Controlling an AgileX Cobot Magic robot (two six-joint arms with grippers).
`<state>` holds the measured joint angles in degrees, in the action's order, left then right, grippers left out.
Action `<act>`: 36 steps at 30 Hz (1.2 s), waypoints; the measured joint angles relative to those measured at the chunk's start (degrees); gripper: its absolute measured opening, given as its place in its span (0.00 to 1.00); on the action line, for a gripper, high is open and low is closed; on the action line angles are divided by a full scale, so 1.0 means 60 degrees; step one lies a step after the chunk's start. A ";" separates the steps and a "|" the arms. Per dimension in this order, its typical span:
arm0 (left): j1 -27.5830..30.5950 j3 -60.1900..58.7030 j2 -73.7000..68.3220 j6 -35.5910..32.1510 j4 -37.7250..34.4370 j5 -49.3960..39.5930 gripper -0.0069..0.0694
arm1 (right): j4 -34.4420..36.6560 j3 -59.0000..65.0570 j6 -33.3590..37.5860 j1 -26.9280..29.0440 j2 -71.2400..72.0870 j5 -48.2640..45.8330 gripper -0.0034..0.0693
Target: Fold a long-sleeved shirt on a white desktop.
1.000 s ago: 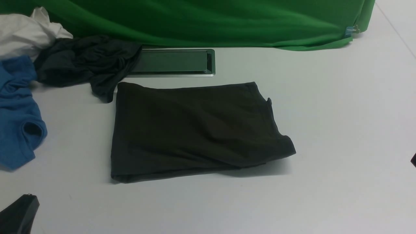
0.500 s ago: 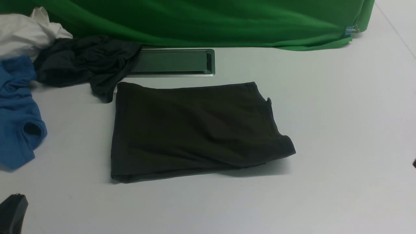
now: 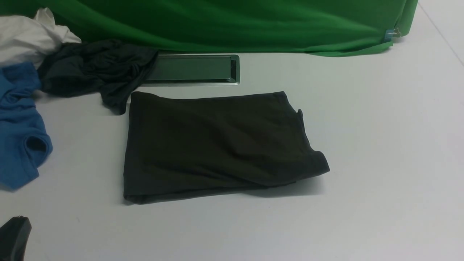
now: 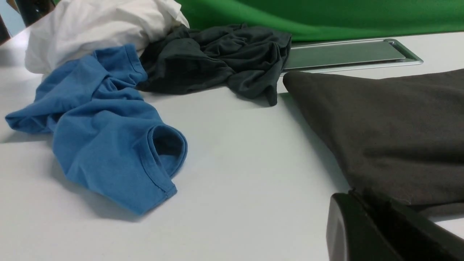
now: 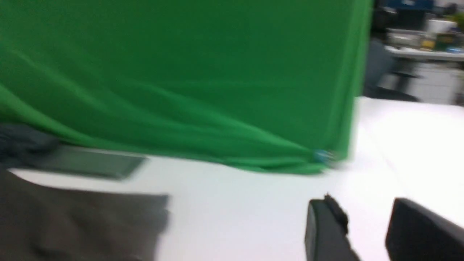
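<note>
shirt [image 3: 217, 145] looks pretty much folded, flat rectangle on the surface [image 3: 380, 145], just ahead of the left hand [image 4: 366, 217] | left hand closed, empty | right hand [image 5: 366, 226] open, empty, off to shirt's side | maybe tidy corner

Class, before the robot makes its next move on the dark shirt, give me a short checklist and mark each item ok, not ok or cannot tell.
1. Long-sleeved shirt folded into a compact rectangle: ok.
2. Shirt fully on the white desktop: ok.
3. Left gripper jaws shut, empty: ok.
4. Right gripper jaws apart, empty: ok.
5. Blue garment apart from shirt: ok.
6. Grey garment apart from shirt: cannot tell.
</note>
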<state>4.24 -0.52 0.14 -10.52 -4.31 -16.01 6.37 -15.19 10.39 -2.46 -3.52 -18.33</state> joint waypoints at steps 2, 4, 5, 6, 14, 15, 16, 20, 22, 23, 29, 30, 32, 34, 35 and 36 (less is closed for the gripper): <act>0.0000 0.0000 0.0000 0.0000 0.0000 0.0000 0.13 | -0.0137 0.0139 0.0044 0.0159 0.0080 -0.0044 0.38; 0.0000 0.0000 0.0000 0.0000 0.0000 0.0000 0.13 | -0.0404 0.0712 0.0108 0.0313 0.0448 -0.0100 0.38; 0.0000 0.0000 0.0000 0.0000 0.0000 0.0000 0.13 | -0.0426 0.0860 0.0108 0.0315 0.0514 -0.0100 0.38; 0.0000 0.0000 0.0000 0.0000 0.0000 0.0000 0.13 | -0.0462 0.1174 0.0120 0.0315 0.0548 -0.0100 0.38; 0.0000 0.0000 0.0000 0.0000 0.0009 0.0001 0.13 | -0.0537 0.2620 0.0110 0.0315 0.0586 0.0636 0.38; 0.0000 0.0000 0.0000 0.0000 0.0009 0.0001 0.13 | -0.0537 0.2620 0.0110 0.0315 0.0586 0.0855 0.38; 0.0000 0.0000 0.0000 0.0000 0.0019 0.0001 0.13 | -0.0537 0.2620 0.0110 0.0315 0.0591 0.1181 0.38; 0.0000 0.0000 0.0000 0.0000 0.0041 0.0001 0.13 | -0.0537 0.2620 0.0110 0.0315 0.0597 0.1712 0.38; 0.0000 0.0000 0.0000 0.0000 0.0040 0.0001 0.13 | -0.0537 0.2620 0.0110 0.0315 0.0597 0.1769 0.38; 0.0000 0.0000 0.0000 0.0000 0.0072 0.0001 0.13 | -0.0537 0.2620 0.0110 0.0315 0.0597 0.1779 0.38; 0.0000 0.0000 0.0000 -0.0010 0.0178 0.0001 0.13 | -0.0537 0.2620 0.0110 0.0315 0.0597 0.1825 0.38; 0.0000 0.0000 0.0000 -0.0008 0.0178 0.0001 0.13 | -0.0537 0.2620 0.0110 0.0315 0.0597 0.1838 0.38; 0.0000 0.0000 0.0000 -0.0008 0.0180 0.0001 0.13 | -0.0537 0.2620 0.0100 0.0315 0.0597 0.1838 0.38; 0.0000 0.0000 0.0000 -0.0008 0.0180 0.0001 0.13 | -0.0537 0.2620 0.0100 0.0315 0.0597 0.1838 0.38; 0.0007 0.0000 0.0000 -0.0008 0.0180 0.0005 0.13 | -0.0537 0.2620 0.0100 0.0315 0.0597 0.1840 0.38; 0.0050 0.0000 0.0000 -0.0008 0.0180 0.0005 0.13 | -0.0537 0.2620 0.0100 0.0315 0.0597 0.1840 0.38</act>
<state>4.54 -0.52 0.14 -10.57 -3.23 -15.98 3.14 0.53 10.99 -0.57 0.07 -7.29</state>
